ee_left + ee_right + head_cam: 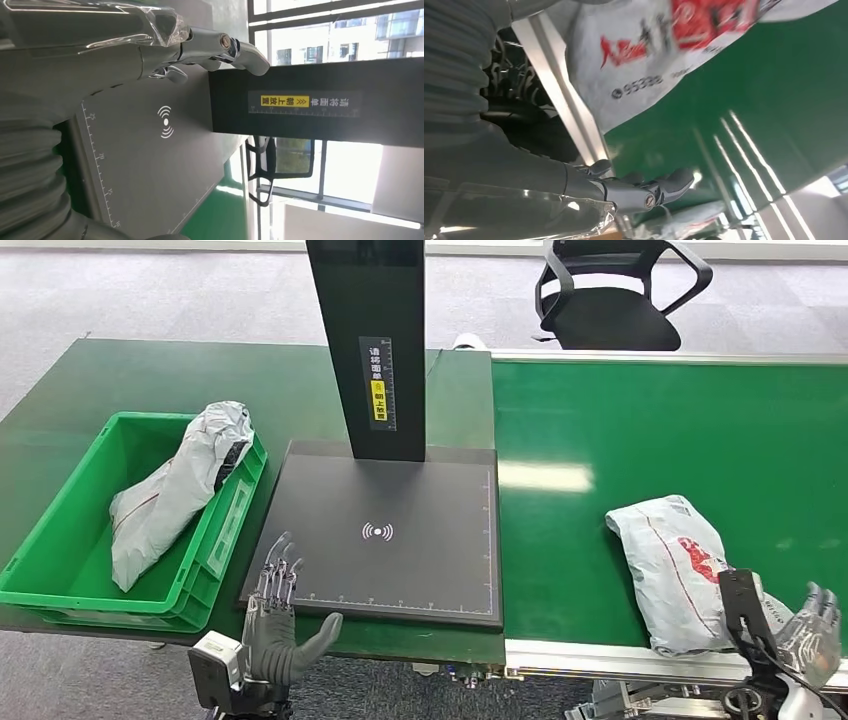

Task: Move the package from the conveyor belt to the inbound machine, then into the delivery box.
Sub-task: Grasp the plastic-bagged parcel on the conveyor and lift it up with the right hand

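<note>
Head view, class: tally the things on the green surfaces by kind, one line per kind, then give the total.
Grey packages: 2 (one on the conveyor belt, one in the crate)
Green crates: 1
Inbound machines: 1
Total: 4

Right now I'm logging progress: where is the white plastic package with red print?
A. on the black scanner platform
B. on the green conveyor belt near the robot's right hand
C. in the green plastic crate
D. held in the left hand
B: the white plastic package with red print lies on the green conveyor belt, beside the open right hand.
</note>
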Robot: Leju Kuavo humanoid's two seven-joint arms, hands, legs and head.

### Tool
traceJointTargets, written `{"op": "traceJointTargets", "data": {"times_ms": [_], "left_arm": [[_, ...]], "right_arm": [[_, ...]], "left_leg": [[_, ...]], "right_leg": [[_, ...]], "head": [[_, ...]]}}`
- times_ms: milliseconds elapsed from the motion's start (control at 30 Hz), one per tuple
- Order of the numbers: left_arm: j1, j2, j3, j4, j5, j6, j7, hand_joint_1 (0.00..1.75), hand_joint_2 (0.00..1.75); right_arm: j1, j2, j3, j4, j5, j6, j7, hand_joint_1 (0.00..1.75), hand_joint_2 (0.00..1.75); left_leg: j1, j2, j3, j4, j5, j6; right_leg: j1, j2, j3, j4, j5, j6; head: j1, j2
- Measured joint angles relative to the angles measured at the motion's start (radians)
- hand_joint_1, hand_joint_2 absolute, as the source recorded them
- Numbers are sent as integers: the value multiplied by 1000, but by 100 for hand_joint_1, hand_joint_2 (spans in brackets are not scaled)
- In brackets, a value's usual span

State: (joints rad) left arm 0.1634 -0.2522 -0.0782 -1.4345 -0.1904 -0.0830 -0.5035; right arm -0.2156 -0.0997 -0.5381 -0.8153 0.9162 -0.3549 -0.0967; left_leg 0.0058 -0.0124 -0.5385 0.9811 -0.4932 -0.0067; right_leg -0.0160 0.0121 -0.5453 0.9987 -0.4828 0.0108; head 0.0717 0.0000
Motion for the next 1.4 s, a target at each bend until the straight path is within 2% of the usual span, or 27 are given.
{"op": "traceJointTargets", "data": {"times_ms": [267, 433, 567, 667, 767, 933, 1100, 1200, 1300, 1400], "left_arm": [[-6, 0, 0, 7, 4, -1, 0, 0, 175], [-6, 1, 2, 7, 6, -3, -1, 0, 175], [-7, 3, 2, 7, 8, -10, -3, 0, 175], [-10, 4, 3, 12, 12, -15, -9, 0, 175], [-14, 5, 4, 19, 17, -19, -17, 0, 175], [-14, 5, 5, 20, 19, -20, -20, 0, 175], [-16, 5, 4, 22, 13, -26, -23, 0, 175], [-22, 5, 4, 26, 12, -24, -30, 0, 175], [-22, 5, 2, 28, 8, -12, -34, 0, 175], [-23, 5, -4, 27, 2, 4, -32, 0, 175]], "right_arm": [[-47, -51, -75, 134, 17, -4, 25, 0, 175], [-80, -89, -111, 219, 43, -14, 76, 0, 175], [-94, -128, -155, 287, 22, 73, 65, 0, 175], [-95, -150, -190, 326, -3, 182, 20, 0, 175], [-97, -165, -218, 350, -25, 245, -53, 0, 175], [-99, -158, -235, 368, -41, 263, -232, 0, 175], [-102, -137, -241, 350, -81, 252, -338, 0, 175], [-102, -117, -242, 314, -118, 200, -419, 0, 175], [-106, -76, -255, 232, -231, 17, -520, 0, 175], [-108, -21, -262, 88, -413, -114, -550, 0, 175]], "left_leg": [[1, 0, 0, -1, 0, 0], [1, -1, 0, 0, 1, 1], [0, -1, -1, 0, 1, 1], [0, -1, 0, 0, 0, 1], [1, 0, 0, 0, 0, 1], [1, 0, 0, -1, 1, 1], [1, 0, 0, -1, 1, 1], [0, 0, -1, -1, 1, 1], [0, -1, -1, 0, 1, 1], [1, 0, -1, -1, 1, 1]], "right_leg": [[1, 0, 0, 0, 0, 0], [0, -1, 0, 0, 0, 0], [0, -1, 0, 0, 0, 0], [0, -1, 0, 0, 0, 0], [1, 0, 0, 0, 0, 0], [1, 0, 0, 0, 0, 0], [1, -1, 0, 0, 0, 0], [0, -1, 0, 0, 0, 0], [0, -1, 0, 0, 0, 0], [1, -1, 0, 0, 0, 0]], "head": [[0, 0], [0, 0], [0, 0], [0, 0], [0, 0], [0, 0], [0, 0], [0, 0], [0, 0], [0, 0]]}}
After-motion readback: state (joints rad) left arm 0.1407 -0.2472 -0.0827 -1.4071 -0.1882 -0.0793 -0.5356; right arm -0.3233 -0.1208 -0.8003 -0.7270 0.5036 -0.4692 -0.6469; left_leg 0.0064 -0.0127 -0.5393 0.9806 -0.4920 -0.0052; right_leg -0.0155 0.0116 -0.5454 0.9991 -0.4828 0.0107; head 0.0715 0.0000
